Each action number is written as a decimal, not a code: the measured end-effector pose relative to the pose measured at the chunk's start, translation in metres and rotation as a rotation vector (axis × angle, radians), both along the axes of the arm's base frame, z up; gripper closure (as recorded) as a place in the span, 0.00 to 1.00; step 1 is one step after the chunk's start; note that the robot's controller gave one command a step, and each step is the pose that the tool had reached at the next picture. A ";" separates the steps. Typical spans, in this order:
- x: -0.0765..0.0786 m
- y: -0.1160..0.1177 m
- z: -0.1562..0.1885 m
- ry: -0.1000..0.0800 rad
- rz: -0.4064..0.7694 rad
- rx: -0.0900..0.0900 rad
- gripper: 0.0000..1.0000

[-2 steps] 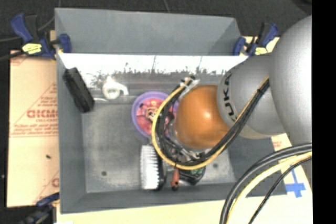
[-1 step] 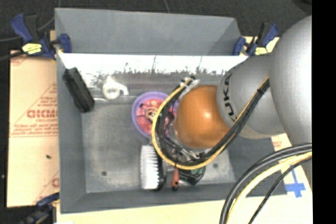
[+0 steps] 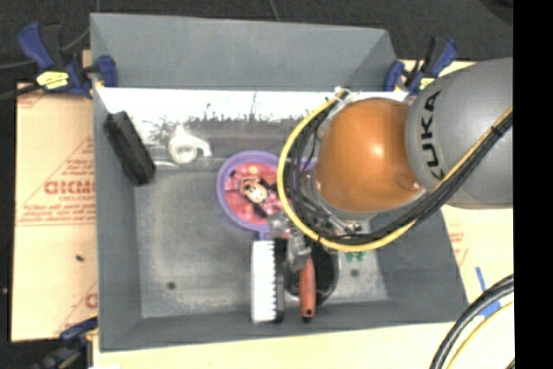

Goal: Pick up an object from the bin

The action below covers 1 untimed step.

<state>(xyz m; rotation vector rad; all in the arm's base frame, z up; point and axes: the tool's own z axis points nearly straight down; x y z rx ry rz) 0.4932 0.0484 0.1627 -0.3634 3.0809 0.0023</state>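
My gripper [image 3: 291, 243] pokes out from under the arm's wrist, low in the middle of the bin. It hangs just above the top end of a white brush [image 3: 266, 281] that lies lengthwise near the front wall. Right beside the brush lies a tool with an orange-red handle [image 3: 307, 293], next to a dark curved piece [image 3: 326, 279]. A round purple disc with a cartoon picture [image 3: 249, 188] lies just up and left of the gripper, partly hidden by the wrist.
A black oblong block [image 3: 128, 148] leans in the back left corner. A small white ring-shaped thing [image 3: 184, 149] lies near the back wall. The arm covers the bin's right half, with cables looping round its wrist.
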 end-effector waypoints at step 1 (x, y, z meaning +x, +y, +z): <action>0.010 -0.077 0.054 -0.026 0.039 -0.002 1.00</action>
